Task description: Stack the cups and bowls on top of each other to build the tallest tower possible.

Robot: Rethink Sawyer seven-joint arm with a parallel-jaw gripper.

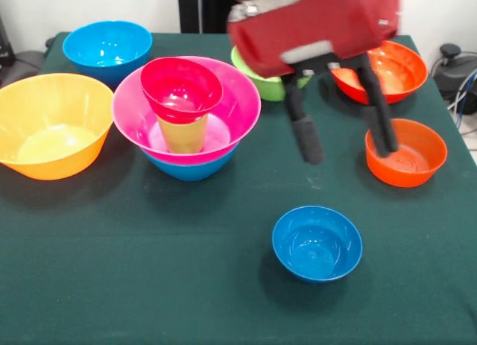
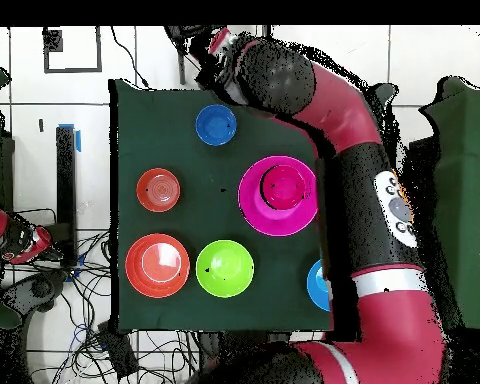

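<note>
The arm (image 2: pixel 369 170) runs up the bench's (image 2: pixel 184 120) right side in the overhead view and bends over the far edge. In the front view its red housing tilts, and the claw (image 1: pixel 344 145) hangs with both black fingers (image 1: pixel 305 136) spread wide, holding nothing. One finger reaches down at the small orange bowl (image 1: pixel 406 153); it is well above the bowl, not touching it.

The tower (image 1: pixel 186 114) stands on the bench left of centre in the front view: a medium blue bowl (image 1: pixel 190 168) at the base, the large pink bowl (image 1: pixel 231 118) nested in it, the yellow cup (image 1: pixel 183 134) upright inside, the small crimson bowl (image 1: pixel 181 88) on the cup.

Only the front view shows the large orange bowl (image 1: pixel 52 125) at the left edge; the arm covers it overhead. The green bowl (image 2: pixel 225 268), half hidden in front, shows whole overhead, beside the red-orange bowl (image 2: pixel 157 265). The small blue bowl (image 1: pixel 317 244) sits alone.
</note>
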